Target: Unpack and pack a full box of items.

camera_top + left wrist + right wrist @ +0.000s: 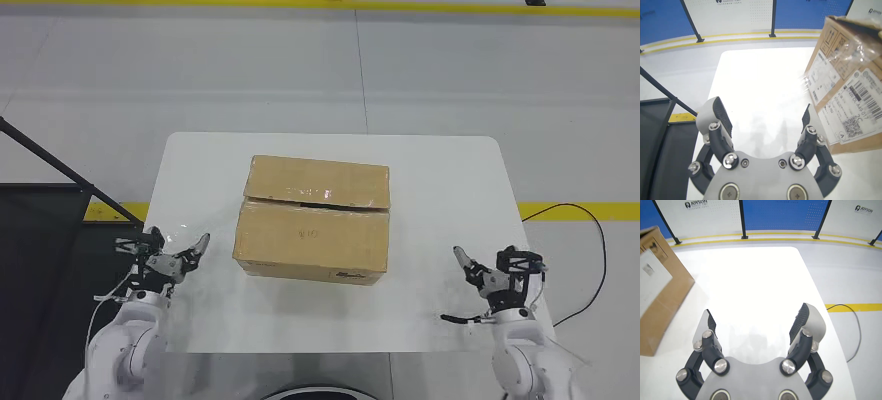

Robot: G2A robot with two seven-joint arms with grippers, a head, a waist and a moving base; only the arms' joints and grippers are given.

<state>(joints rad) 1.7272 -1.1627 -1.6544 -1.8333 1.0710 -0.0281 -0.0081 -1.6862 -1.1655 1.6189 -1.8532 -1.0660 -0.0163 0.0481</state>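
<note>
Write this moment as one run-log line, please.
box: closed, centred on table | left end effector: open, empty, near box | right end effector: open, empty

Right claw (755, 321) spread wide above white table (753, 279), cardboard box (662, 294) well aside

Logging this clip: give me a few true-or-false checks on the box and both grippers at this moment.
1. The cardboard box has its top flaps folded down. True.
2. The left gripper grips an item. False: its fingers are open and empty.
3. The right gripper is open, apart from the box. True.
4. The box stands on the floor. False: it stands on the white table.
</note>
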